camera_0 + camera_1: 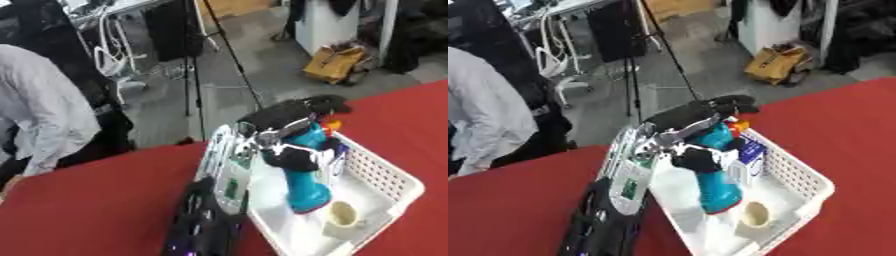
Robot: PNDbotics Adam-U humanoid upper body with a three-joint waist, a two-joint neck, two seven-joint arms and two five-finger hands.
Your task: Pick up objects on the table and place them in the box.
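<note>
A white lattice basket [398,182] stands on the red table [87,210]. Inside it a tall teal object [308,192] stands upright, tilted a little, with an orange bit near its top. My left hand [293,157] comes in from the lower left on a black and silver forearm, and its dark fingers are curled round the teal object's middle. A cream cup [343,215] sits beside the teal base. Behind the hand is a blue and white carton [750,150], and a pale bottle [675,187] is at the basket's left. My right hand shows in neither view.
A long black finger of my left hand lies across the basket's far rim. Beyond the table's far edge a person in a grey top [44,115] bends at the left. Farther back on the grey floor are a black tripod [194,75] and a yellow bag [337,62].
</note>
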